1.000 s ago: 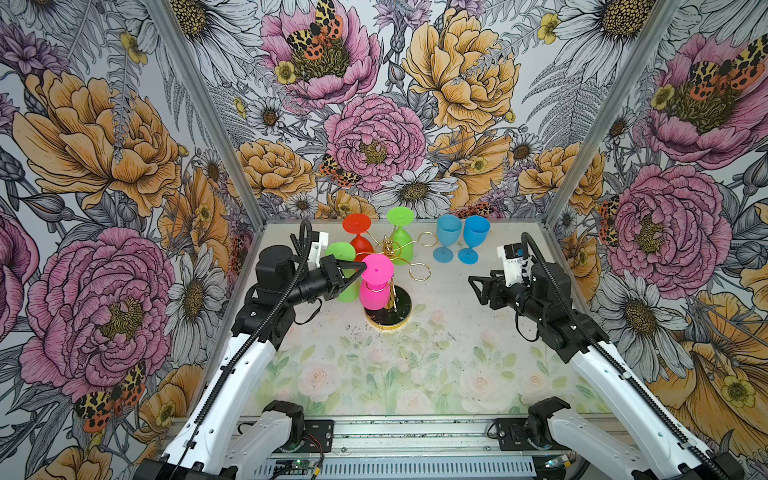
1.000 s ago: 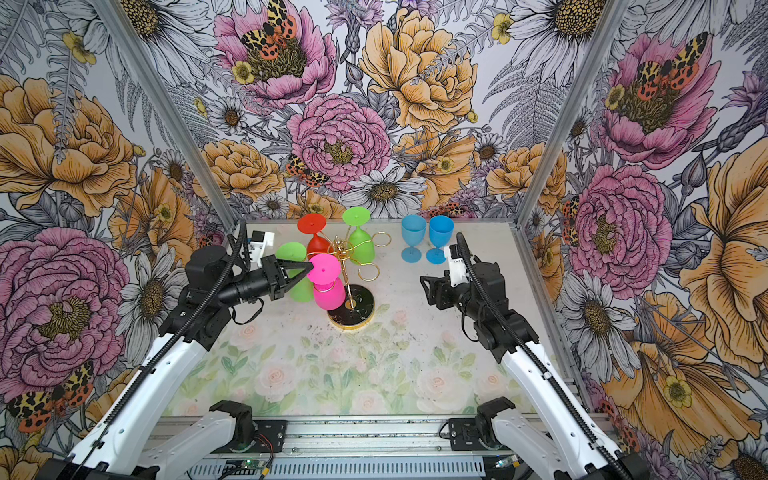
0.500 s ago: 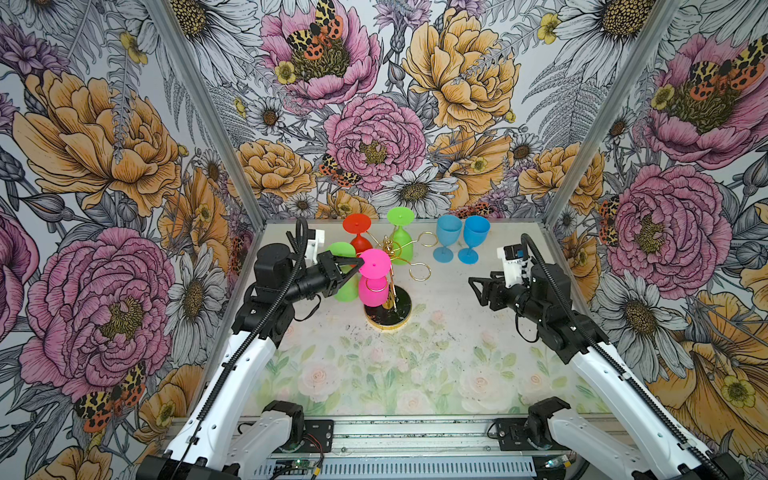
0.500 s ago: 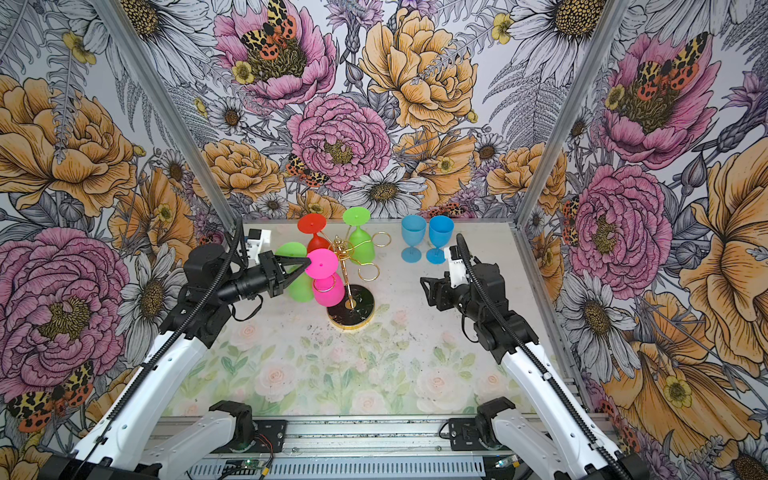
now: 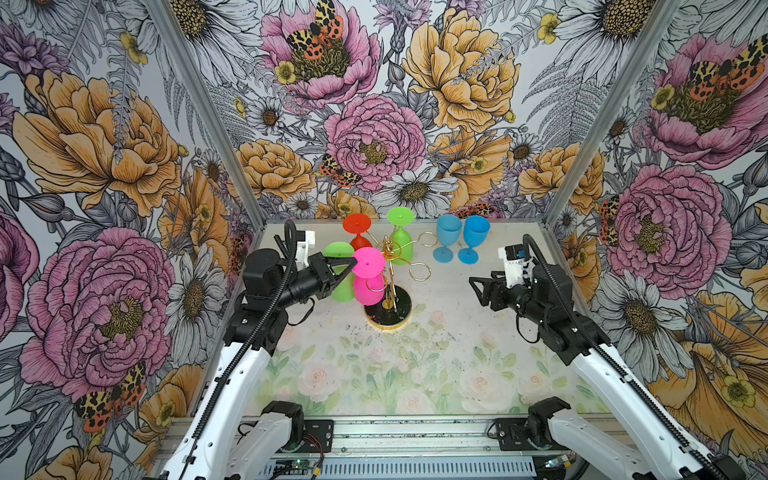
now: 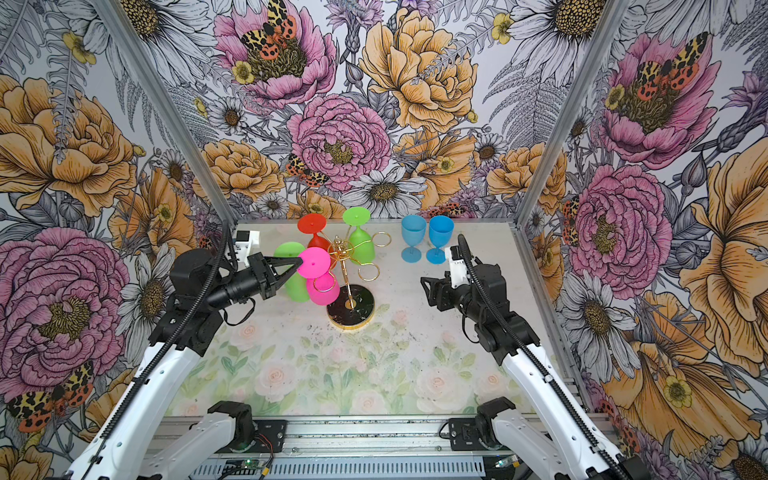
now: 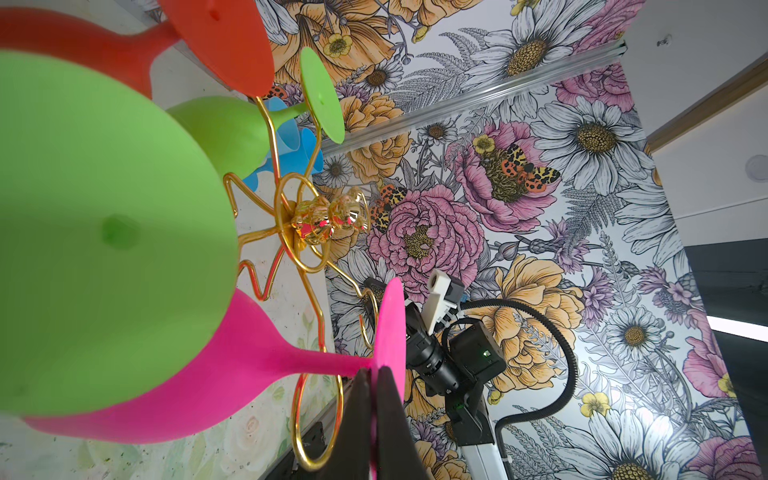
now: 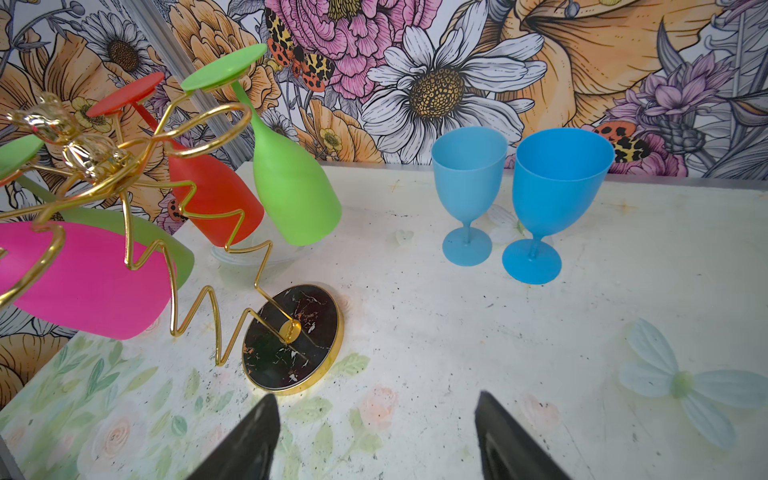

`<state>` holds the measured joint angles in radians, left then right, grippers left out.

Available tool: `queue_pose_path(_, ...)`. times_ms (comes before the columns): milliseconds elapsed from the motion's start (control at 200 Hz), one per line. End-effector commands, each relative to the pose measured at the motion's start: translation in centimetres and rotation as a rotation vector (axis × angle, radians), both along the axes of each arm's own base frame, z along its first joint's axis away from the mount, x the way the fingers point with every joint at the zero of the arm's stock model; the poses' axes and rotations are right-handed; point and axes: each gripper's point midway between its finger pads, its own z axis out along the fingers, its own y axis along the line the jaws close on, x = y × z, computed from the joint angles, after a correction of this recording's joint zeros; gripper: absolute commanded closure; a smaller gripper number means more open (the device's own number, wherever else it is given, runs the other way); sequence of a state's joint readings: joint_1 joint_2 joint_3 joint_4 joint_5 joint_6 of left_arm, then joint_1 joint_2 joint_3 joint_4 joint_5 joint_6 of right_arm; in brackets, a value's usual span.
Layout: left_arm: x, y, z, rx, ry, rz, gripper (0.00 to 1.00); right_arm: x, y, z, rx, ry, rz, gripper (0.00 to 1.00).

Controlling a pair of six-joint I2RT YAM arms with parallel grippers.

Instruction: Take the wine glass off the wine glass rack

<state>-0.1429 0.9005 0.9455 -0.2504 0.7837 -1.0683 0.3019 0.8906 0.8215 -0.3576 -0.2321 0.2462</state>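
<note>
The wine glass rack (image 5: 388,312) (image 6: 351,311) (image 8: 291,340), a gold wire stand on a round black base, stands mid-table toward the back. A pink wine glass (image 5: 368,291) (image 6: 323,289) (image 7: 199,374) (image 8: 83,282) hangs upside down at its near left. My left gripper (image 5: 352,262) (image 6: 298,262) (image 7: 375,370) is shut on the edge of that glass's round foot. A gold loop still shows around the pink bowl. My right gripper (image 5: 476,289) (image 6: 428,291) (image 8: 374,436) is open and empty, right of the rack above the table.
A red glass (image 5: 360,241) and two green glasses (image 5: 402,249) (image 5: 341,286) hang on the rack too, the nearer green one just behind my left fingers. Two blue glasses (image 5: 448,237) (image 5: 474,237) stand upright at the back right.
My left gripper has drawn the pink glass slightly to the left, away from the rack's post. The right arm has stayed still.
</note>
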Motion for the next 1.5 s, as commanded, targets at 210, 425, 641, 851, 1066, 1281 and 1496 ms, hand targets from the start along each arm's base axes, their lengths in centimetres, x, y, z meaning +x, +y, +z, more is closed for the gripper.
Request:
queue_pose_path(210,-1.7,1.2,-0.4,0.006,0.004,0.020,1.00,0.0,0.4,0.9,0.029,-0.023,0.010,0.26)
queue_pose_path(425,-2.5,1.7,-0.8,-0.006,0.014,0.022,1.00,0.0,0.5,0.8,0.033,-0.019,0.015,0.26)
queue_pose_path(641,-4.2,1.4,-0.5,-0.005,0.006,-0.011,1.00,0.3,0.7,0.6,0.031,-0.011,0.017,0.26)
queue_pose_path(851,-5.7,1.1,-0.3,0.019,0.002,-0.058,1.00,0.6,0.9,0.4,0.034,-0.002,0.025,0.26)
queue_pose_path(1066,-6.4,0.4,-0.4,0.012,0.011,-0.135,1.00,0.7,1.0,0.4,0.042,0.001,0.027,0.26)
queue_pose_path(1281,-7.0,-0.2,-0.5,0.014,0.003,-0.191,1.00,0.7,1.3,0.2,0.052,0.016,0.034,0.26)
queue_pose_path(1496,-7.9,-2.0,-0.9,0.036,-0.010,-0.277,1.00,0.6,1.5,-0.2,0.058,0.031,0.042,0.26)
